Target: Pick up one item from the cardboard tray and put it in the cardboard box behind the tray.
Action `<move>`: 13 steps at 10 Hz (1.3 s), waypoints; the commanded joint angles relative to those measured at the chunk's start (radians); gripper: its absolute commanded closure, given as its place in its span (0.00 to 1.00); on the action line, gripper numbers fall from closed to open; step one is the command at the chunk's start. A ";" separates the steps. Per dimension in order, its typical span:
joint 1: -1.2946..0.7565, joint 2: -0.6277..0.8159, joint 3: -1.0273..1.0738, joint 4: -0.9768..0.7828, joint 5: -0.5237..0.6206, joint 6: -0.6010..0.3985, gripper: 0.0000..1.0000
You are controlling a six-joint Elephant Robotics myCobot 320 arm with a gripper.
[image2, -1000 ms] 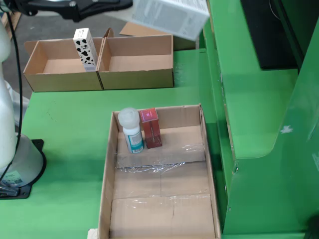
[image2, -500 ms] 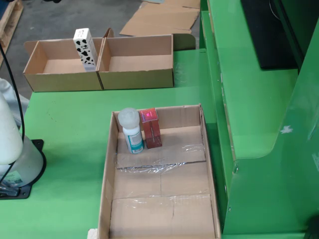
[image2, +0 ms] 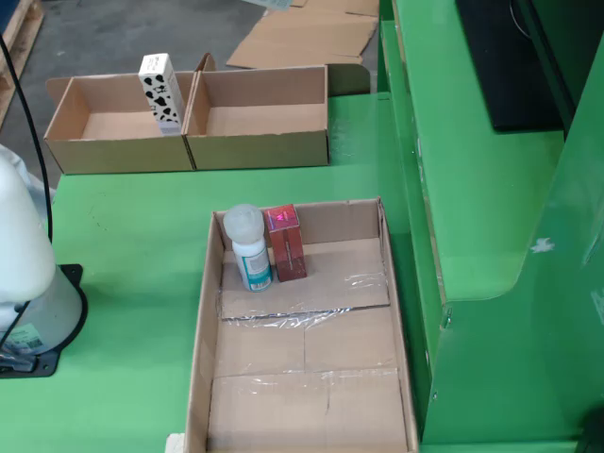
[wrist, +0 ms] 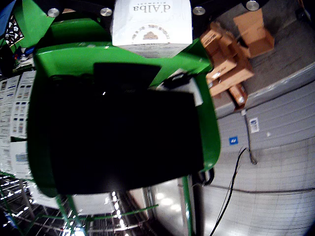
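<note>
In the wrist view a white carton (wrist: 151,22) printed "d'Alba" fills the top edge, close under the camera. My gripper (wrist: 151,6) is shut on it, and the carton hides the fingers. The fixed view shows neither gripper nor carton. There the cardboard tray (image2: 203,340) holds a white bottle with a teal label (image2: 249,250) and a red box (image2: 286,243), both upright at its far end. Behind the tray stand two open cardboard boxes, the left one (image2: 66,142) holding a black-and-white patterned carton (image2: 160,92) and the right one (image2: 260,151) bare inside.
The arm's white base (image2: 28,293) stands at the left of the green table. A tall green frame (image2: 472,189) with a dark panel walls off the right side. Flattened cardboard (image2: 302,38) lies on the floor beyond. The wrist view looks out at a black screen (wrist: 118,137) and stacked boxes (wrist: 231,59).
The arm carrying the white carton has gone up and out of the top of the fixed view. The white arm body at the left has shifted. The tray items have not moved.
</note>
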 commanded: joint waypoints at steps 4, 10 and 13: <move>0.666 0.021 0.017 -0.725 -0.018 0.075 1.00; 0.726 -0.071 0.017 -0.678 0.018 -0.031 1.00; 0.715 -0.059 0.017 -0.687 0.048 -0.071 1.00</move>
